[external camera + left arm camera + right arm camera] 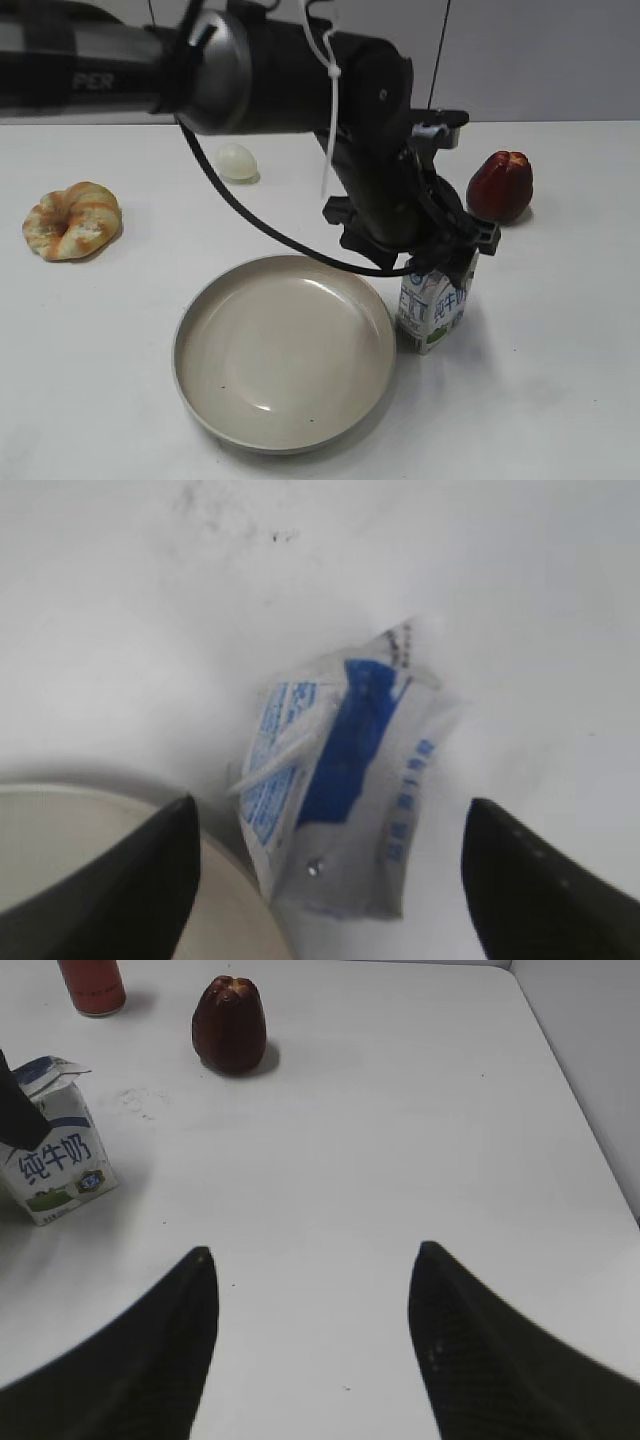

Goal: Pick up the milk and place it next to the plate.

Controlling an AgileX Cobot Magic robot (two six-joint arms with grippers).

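Note:
The milk [433, 305], a small white carton with a blue gabled top, stands upright on the white table just right of the plate [190, 340], a wide beige dish. My left gripper [450, 255] reaches across from the left and hangs right over the carton's top. In the left wrist view the left gripper [330, 802] is open, its fingers well apart on either side of the milk [340, 790], with the plate's rim [70, 825] at lower left. My right gripper [315, 1250] is open and empty over bare table; the milk [55, 1165] stands far to its left.
A dark red fruit [500, 185] sits behind the milk; it also shows in the right wrist view [230, 1022] beside a red can [92, 982]. A glazed bread ring [72, 220] lies at the far left, a pale egg [238, 160] at the back.

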